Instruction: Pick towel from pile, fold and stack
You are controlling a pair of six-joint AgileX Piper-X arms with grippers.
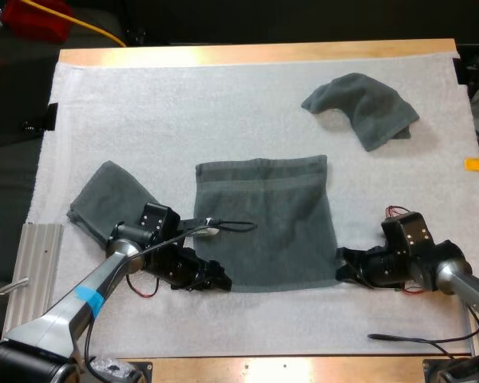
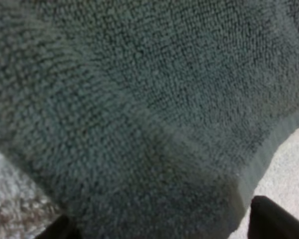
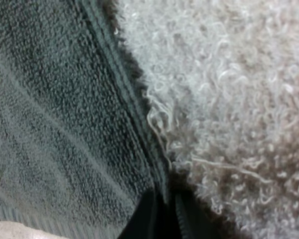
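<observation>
1. Left gripper [image 1: 217,281] sits low at the near-left corner of the spread towel [image 1: 263,227]. Its fingers [image 2: 271,219] stand wide, one on each side of the corner, not closed on the cloth.
2. Right gripper [image 1: 343,268] is at the near-right corner, level with the left one across the towel's near edge. Its jaws are narrow and pinched on the hem, which runs straight in between them in the right wrist view.
3. Step in hand, as I read it: taking both near corners for the first fold. One corner is held, the other not yet.
4. Next move calls for closing the left fingers on their corner. Both corners then lift together and travel away from the grippers to the far hem, edge kept taut and even.
5. Containers: none in play. The folded towel [image 1: 104,199], just beyond the left gripper on its outer side, serves as stack base; nothing lies on it.
6. Farthest out, well beyond the right gripper, the crumpled towel [image 1: 366,108] lies on the white mat [image 1: 184,120].
</observation>
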